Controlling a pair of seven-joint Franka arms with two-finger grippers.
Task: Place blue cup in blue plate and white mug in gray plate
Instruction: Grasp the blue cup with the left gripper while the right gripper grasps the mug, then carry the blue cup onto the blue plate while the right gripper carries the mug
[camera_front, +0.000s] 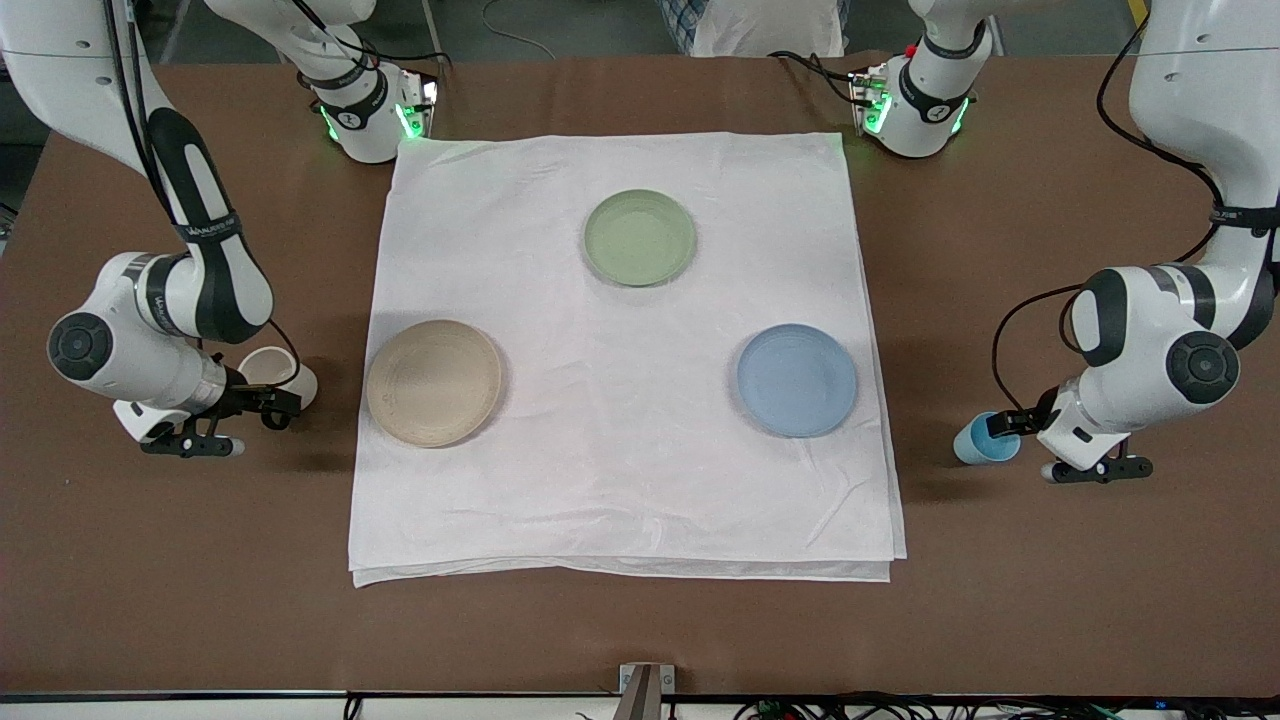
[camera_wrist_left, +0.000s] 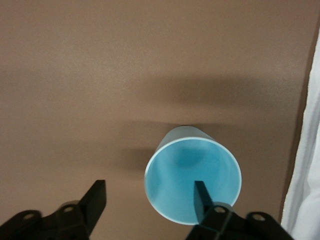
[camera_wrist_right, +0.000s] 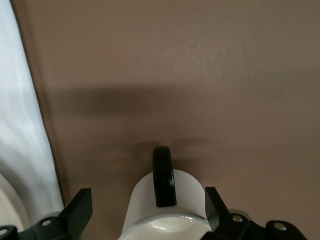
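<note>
The blue cup (camera_front: 983, 443) sits on the bare brown table at the left arm's end, off the cloth. My left gripper (camera_front: 1003, 424) is open at it. In the left wrist view the cup (camera_wrist_left: 192, 170) shows its mouth, with one finger (camera_wrist_left: 201, 199) across the mouth and the other finger (camera_wrist_left: 95, 201) outside. The white mug (camera_front: 277, 371) sits on the table at the right arm's end, beside the gray plate (camera_front: 433, 382). My right gripper (camera_front: 262, 402) is open with the mug (camera_wrist_right: 165, 210) between its fingers, dark handle (camera_wrist_right: 164, 176) pointing away. The blue plate (camera_front: 797, 380) is empty.
A white cloth (camera_front: 620, 460) covers the table's middle and carries three plates. The green plate (camera_front: 640, 237) lies nearer the robots' bases. The cloth's edge shows in both wrist views (camera_wrist_left: 307, 165) (camera_wrist_right: 22, 145).
</note>
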